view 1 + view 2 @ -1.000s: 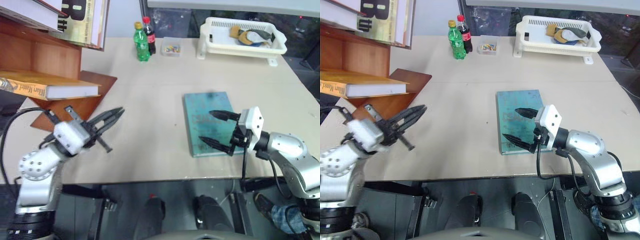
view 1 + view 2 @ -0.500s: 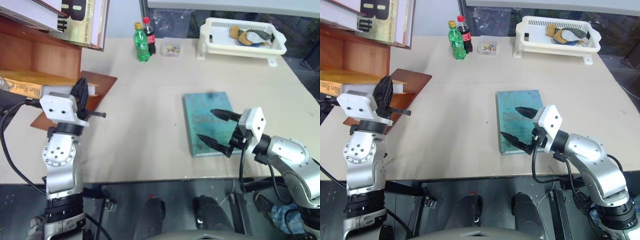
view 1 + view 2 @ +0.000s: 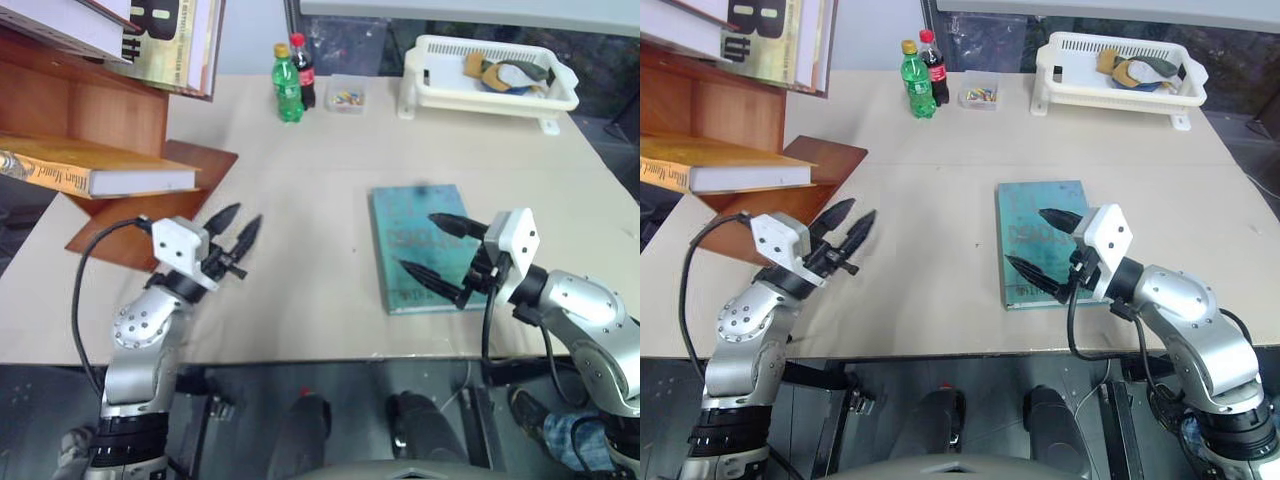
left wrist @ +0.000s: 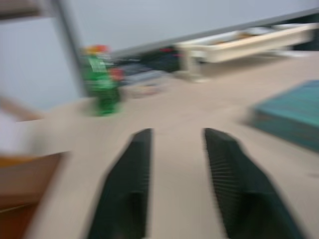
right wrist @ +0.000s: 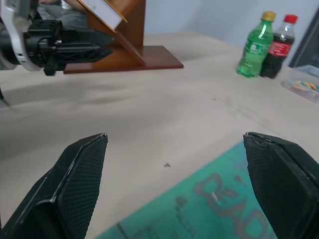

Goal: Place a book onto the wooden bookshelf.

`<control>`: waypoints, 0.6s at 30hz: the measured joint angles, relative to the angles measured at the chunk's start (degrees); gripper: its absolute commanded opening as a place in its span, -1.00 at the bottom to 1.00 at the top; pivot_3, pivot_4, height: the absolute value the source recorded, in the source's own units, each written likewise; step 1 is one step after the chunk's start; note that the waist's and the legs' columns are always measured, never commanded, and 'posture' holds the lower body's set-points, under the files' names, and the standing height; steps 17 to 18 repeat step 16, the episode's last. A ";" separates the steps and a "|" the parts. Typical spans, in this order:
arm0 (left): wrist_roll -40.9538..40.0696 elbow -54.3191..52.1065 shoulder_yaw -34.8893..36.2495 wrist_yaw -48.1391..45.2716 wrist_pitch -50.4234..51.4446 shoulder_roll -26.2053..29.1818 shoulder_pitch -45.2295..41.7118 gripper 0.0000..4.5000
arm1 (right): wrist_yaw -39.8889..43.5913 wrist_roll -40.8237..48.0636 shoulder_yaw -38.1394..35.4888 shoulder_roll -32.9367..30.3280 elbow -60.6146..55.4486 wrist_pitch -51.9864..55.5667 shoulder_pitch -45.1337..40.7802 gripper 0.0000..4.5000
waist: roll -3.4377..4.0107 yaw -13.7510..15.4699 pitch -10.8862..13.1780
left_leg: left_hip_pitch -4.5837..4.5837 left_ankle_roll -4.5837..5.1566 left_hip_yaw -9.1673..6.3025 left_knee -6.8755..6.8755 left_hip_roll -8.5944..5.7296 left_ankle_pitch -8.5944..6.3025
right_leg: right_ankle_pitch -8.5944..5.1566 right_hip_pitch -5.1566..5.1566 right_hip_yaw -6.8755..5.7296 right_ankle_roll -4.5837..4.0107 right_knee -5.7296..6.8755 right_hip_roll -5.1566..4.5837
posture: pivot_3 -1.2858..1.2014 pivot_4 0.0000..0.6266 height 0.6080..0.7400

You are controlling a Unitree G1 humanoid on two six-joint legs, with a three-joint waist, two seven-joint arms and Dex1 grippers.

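Wooden bookshelf: polished reddish-brown wood, glossy. Desk: matt beige, smooth. Basket: white plastic. Bottles: glossy plastic. Teal book: matt, scuffed cover.

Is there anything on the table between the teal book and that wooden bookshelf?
Only the left gripper, hovering with open jaws. Otherwise the head views show bare table between teal book and wooden bookshelf.

The wooden bookshelf runs off the picture's edge.
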 measured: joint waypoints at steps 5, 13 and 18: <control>-6.45 -0.33 0.63 -7.97 8.59 6.22 3.36 0.98 | 2.48 -0.69 -9.35 -7.84 -0.87 0.29 11.07 1.00 | 0.02 0.03 0.02 | 0.00 0.00 0.00 -0.09 0.01 0.00 | -0.03 -0.01 0.00 0.02 -0.11 0.00 | 0.03 -0.52 1.00; -10.78 -0.41 7.67 -16.17 16.17 15.57 9.25 0.98 | 6.22 -0.11 -30.02 -9.55 -5.44 1.52 32.08 1.00 | 0.05 0.01 0.03 | 0.01 -0.01 0.06 -0.23 0.09 -0.01 | -0.04 -0.02 0.02 0.03 -0.34 -0.04 | 0.03 -0.52 1.00; -11.96 -0.71 9.52 -17.66 17.93 17.06 10.54 0.98 | 7.69 -0.11 -33.88 -9.36 -6.86 1.46 36.93 1.00 | 0.04 0.01 0.02 | 0.02 -0.01 0.07 -0.26 0.21 -0.01 | -0.04 -0.01 0.00 0.04 -0.42 -0.07 | 0.03 -0.52 1.00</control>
